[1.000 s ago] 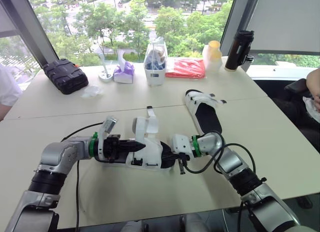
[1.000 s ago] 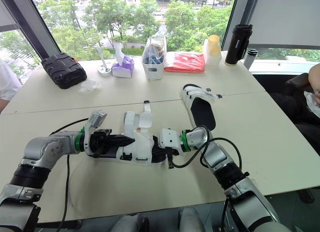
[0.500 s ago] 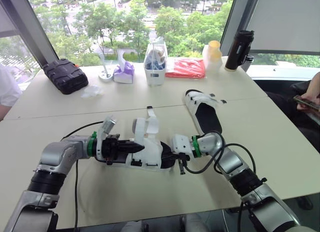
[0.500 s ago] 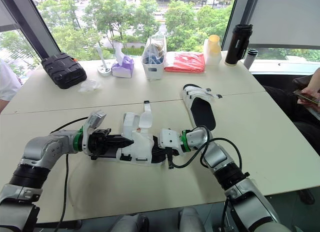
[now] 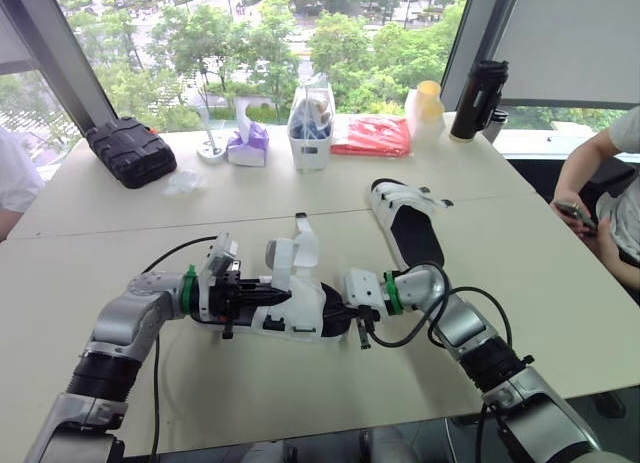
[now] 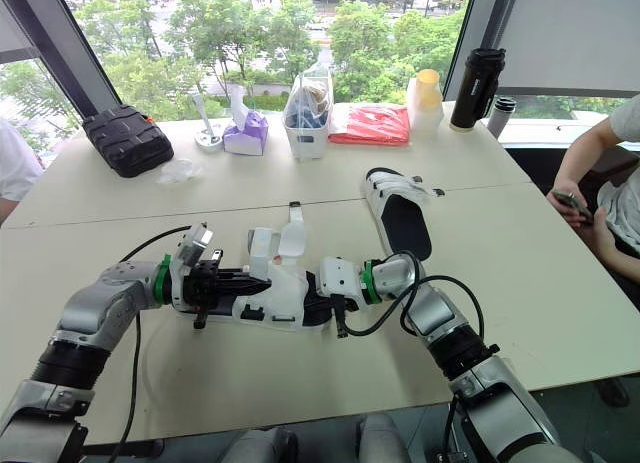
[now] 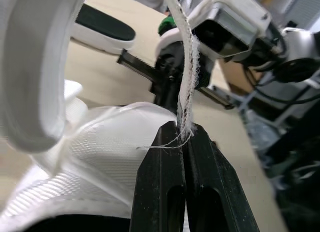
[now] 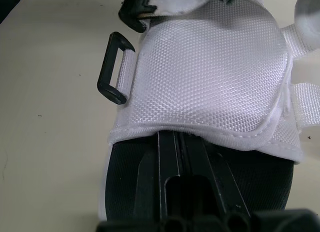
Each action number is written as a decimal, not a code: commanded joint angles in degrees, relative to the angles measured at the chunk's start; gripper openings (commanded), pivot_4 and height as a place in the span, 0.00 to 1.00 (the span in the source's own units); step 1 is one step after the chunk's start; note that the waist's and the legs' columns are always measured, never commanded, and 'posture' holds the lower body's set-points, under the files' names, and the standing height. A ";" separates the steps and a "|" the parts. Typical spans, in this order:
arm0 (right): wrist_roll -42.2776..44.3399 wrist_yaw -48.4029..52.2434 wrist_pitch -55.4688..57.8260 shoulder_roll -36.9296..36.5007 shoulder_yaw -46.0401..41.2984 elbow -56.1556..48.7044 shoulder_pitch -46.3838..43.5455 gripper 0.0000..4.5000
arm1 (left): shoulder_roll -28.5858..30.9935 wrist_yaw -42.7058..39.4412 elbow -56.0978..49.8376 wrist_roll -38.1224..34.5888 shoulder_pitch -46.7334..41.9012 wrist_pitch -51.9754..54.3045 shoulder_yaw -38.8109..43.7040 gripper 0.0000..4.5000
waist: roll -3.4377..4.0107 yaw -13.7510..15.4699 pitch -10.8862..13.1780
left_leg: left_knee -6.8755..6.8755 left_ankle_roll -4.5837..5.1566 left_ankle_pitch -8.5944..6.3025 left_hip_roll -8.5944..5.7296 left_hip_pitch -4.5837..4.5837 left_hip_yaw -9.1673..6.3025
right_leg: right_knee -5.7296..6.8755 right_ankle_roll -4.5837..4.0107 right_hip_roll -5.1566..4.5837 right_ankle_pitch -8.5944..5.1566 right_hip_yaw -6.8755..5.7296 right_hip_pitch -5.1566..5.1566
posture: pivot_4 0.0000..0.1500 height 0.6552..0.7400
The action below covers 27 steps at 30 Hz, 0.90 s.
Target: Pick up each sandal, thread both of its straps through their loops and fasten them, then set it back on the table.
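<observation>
A white sandal (image 5: 297,305) with a black sole lies on the table (image 5: 250,383) between my two grippers. My left gripper (image 5: 262,296) is shut on the edge of one of its white straps (image 7: 184,81), which stands up from the pinch. My right gripper (image 5: 338,309) comes in from the other end, shut, with its fingertips (image 8: 170,142) tucked under the white mesh upper over the black insole. A black loop (image 8: 114,66) hangs free at the edge of the upper. The second sandal (image 5: 410,228) lies farther back on the right, its straps loose.
Along the window edge stand a black case (image 5: 130,151), a tissue box (image 5: 247,143), a white caddy (image 5: 311,123), a red packet (image 5: 372,136), a bottle (image 5: 425,113) and a black flask (image 5: 477,100). A person (image 5: 605,198) sits at the right.
My left wrist has rolled and its forearm has drawn closer to the sandal, still on the strap. The person at the right has leaned further into view.
</observation>
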 commanded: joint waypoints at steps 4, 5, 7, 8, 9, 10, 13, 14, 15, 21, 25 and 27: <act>-1.74 1.30 0.80 -0.42 2.72 0.81 1.84 0.00 | 0.66 -0.59 -1.52 0.19 0.81 -1.94 1.06 0.01 | 0.00 -0.02 0.00 | 0.00 0.00 0.00 0.00 0.00 0.00 | 0.00 0.00 0.00 0.00 0.00 0.00 | 1.00 1.00; -1.71 1.30 0.85 -0.37 2.69 0.85 1.77 0.00 | 1.00 -0.90 -1.63 -0.03 1.06 -1.84 1.20 0.01 | 0.00 -0.03 0.00 | 0.00 0.00 0.00 0.00 0.00 0.00 | 0.00 0.00 0.00 0.00 0.00 0.00 | 1.00 1.00; -1.65 1.34 0.92 -0.32 2.65 0.91 1.64 0.00 | 1.50 -1.32 -1.91 -0.47 1.36 -1.46 1.47 0.01 | 0.00 -0.04 0.00 | 0.00 0.00 0.00 0.00 0.01 0.00 | 0.00 0.00 0.00 0.00 0.00 0.00 | 1.00 1.00; -1.67 1.36 0.86 -0.31 2.65 1.01 1.57 0.00 | 1.65 -1.40 -2.03 -0.60 1.42 -1.35 1.56 0.01 | 0.00 -0.06 0.00 | 0.00 0.00 0.00 0.00 0.01 0.00 | 0.00 0.00 0.00 0.00 0.00 0.00 | 1.00 1.00; -1.70 1.38 0.79 -0.33 2.64 1.13 1.50 0.00 | 1.78 -1.42 -2.24 -0.71 1.48 -1.28 1.64 0.01 | 0.00 -0.06 0.00 | 0.00 0.00 0.00 0.00 0.01 0.00 | 0.00 0.00 0.00 0.00 0.00 0.00 | 1.00 1.00; -1.72 1.38 0.77 -0.35 2.62 1.20 1.47 0.00 | 1.98 -1.45 -2.70 -0.89 1.72 -1.25 1.75 0.01 | 0.00 -0.05 0.00 | 0.00 0.00 0.00 0.00 0.01 0.00 | 0.00 0.00 0.00 0.00 0.00 0.00 | 1.00 1.00; -1.77 1.49 0.59 -0.46 2.64 1.36 1.41 0.00 | 2.56 -1.83 -3.82 -0.98 2.37 -1.64 1.81 0.01 | 0.00 -0.09 0.00 | -0.01 0.00 0.00 0.00 0.01 0.01 | 0.00 0.00 0.00 0.00 0.00 0.00 | 1.00 1.00; -1.77 1.52 0.60 -0.45 2.66 1.39 1.38 0.00 | 2.77 -2.00 -4.08 -0.99 2.57 -1.71 1.78 0.01 | 0.00 -0.08 0.00 | -0.02 0.00 0.00 0.00 0.01 0.00 | 0.00 0.00 0.00 0.00 0.00 0.00 | 1.00 1.00; -1.76 1.53 0.61 -0.43 2.67 1.40 1.37 0.00 | 3.03 -2.23 -4.34 -0.90 2.81 -1.84 1.71 0.01 | 0.00 -0.07 0.00 | -0.03 0.00 0.00 0.00 0.01 0.00 | 0.00 0.00 0.01 0.00 0.00 0.00 | 1.00 1.00; -1.68 1.46 0.56 -0.28 2.66 1.67 1.15 0.00 | 3.81 -2.78 -5.46 0.19 3.76 -5.26 1.88 0.01 | 0.00 -0.12 0.00 | -0.05 0.00 0.00 0.01 0.02 0.00 | 0.00 0.00 0.01 0.00 0.00 -0.02 | 1.00 1.00; -1.75 1.40 0.53 -0.27 2.81 1.58 1.31 0.00 | 2.98 -2.01 -5.34 0.70 3.67 -8.98 2.54 0.01 | 0.00 -0.10 0.00 | -0.06 0.00 0.00 0.01 0.02 0.01 | 0.00 -0.01 0.01 -0.01 -0.01 -0.02 | 1.00 1.00; -1.74 1.37 0.59 -0.23 2.82 1.55 1.35 0.00 | 2.54 -1.63 -5.41 0.75 3.74 -10.68 2.94 0.01 | 0.00 -0.09 0.00 | -0.06 0.00 0.00 0.01 0.02 0.00 | 0.00 -0.01 0.01 -0.01 0.00 -0.02 | 1.00 1.00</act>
